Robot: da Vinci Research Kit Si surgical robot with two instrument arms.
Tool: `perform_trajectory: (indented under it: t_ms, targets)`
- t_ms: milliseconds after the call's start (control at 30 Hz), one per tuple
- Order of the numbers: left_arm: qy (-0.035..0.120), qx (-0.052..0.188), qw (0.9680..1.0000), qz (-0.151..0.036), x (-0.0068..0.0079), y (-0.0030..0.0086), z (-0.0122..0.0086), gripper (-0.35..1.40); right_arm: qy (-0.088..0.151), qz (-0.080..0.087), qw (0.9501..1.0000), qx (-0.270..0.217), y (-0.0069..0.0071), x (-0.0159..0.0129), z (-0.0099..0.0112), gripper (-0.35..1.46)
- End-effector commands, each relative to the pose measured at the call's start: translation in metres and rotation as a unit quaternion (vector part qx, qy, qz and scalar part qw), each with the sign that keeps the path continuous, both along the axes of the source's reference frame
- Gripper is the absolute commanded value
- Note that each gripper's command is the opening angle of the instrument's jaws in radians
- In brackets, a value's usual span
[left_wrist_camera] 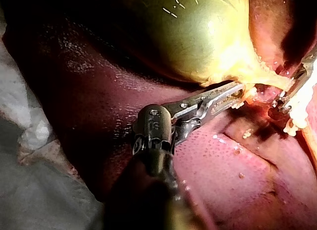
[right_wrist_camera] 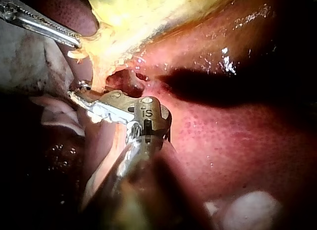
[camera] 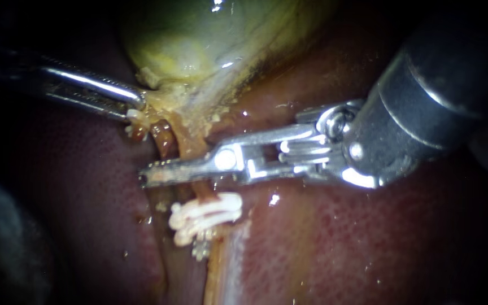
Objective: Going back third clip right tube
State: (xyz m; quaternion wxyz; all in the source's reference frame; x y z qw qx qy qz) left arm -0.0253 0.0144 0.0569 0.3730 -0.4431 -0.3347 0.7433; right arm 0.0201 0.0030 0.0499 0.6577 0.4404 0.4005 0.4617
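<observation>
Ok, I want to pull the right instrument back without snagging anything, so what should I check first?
1. Left instrument has its jaws shut on the gallbladder neck: ok.
2. Clips sit on the right tube: ok.
3. Clip count: cannot tell, they show as one white cluster.
4. Right instrument clear of the right tube: not ok, it lies across it, above the clips.
5. Way back to the right: ok, only liver shows under the shaft.

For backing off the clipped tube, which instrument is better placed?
Right, probably: the right instrument lies across the tube just above the clips, while the left instrument has its jaws shut on the gallbladder at its neck, holding it.
</observation>
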Motion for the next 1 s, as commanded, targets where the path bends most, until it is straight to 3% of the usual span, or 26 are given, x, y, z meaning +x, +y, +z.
perform_trajectory:
  t_ms: [33,100,167,233,300,367,433,633,700,900,1000]
  targets:
    - [0.0,0.0,1.0,0.0,0.0,0.0,0.0,-0.35,0.001,-0.001,1.0,0.0,-0.0001,0.0,0.0002,-0.35]
    - [0.0,0.0,1.0,0.0,0.0,0.0,0.0,-0.35,0.01,-0.007,0.9999,0.003,-0.0003,0.0,0.0006,-0.31]
    - [0.0,0.0,1.0,0.0,0.0,0.0,0.0,-0.35,0.019,-0.007,0.9997,-0.009,-0.0006,0.0,0.0013,0.07]
    - [0.0,0.0,1.0,0.0,0.0001,0.0,0.0,-0.35,0.029,-0.013,0.9988,-0.036,-0.0009,-0.0001,0.0022,0.28]
    - [0.0,0.0,1.0,0.0,0.0001,-0.0001,0.0,-0.35,0.038,-0.025,0.9961,-0.076,-0.0014,-0.0002,0.0035,0.35]
    - [0.0,0.0,1.0,0.0,0.0002,-0.0001,0.0,-0.35,0.055,-0.044,0.9874,-0.142,-0.0018,-0.0003,0.0046,0.4]
    - [0.0,0.0,1.0,0.001,0.0002,-0.0001,0.0,-0.35,0.062,-0.052,0.983,-0.165,-0.002,-0.0008,0.0053,0.43]
    - [0.0,0.0,1.0,0.001,0.0003,-0.0001,0.0,-0.35,0.071,-0.059,0.9623,-0.256,-0.0022,-0.0035,0.0058,0.49]
    - [0.0,0.0,1.0,0.001,0.0003,-0.0001,0.0001,-0.35,0.078,-0.068,0.9527,-0.286,-0.0023,-0.0045,0.0057,0.5]
    - [0.0,-0.001,1.0,0.002,0.0006,-0.0001,0.0001,-0.35,0.095,-0.087,0.9356,-0.329,-0.0026,-0.0076,0.0051,0.5]
    - [0.0,-0.001,1.0,0.002,0.0006,-0.0002,0.0001,-0.35,0.101,-0.092,0.9303,-0.34,-0.0025,-0.0092,0.0046,0.5]
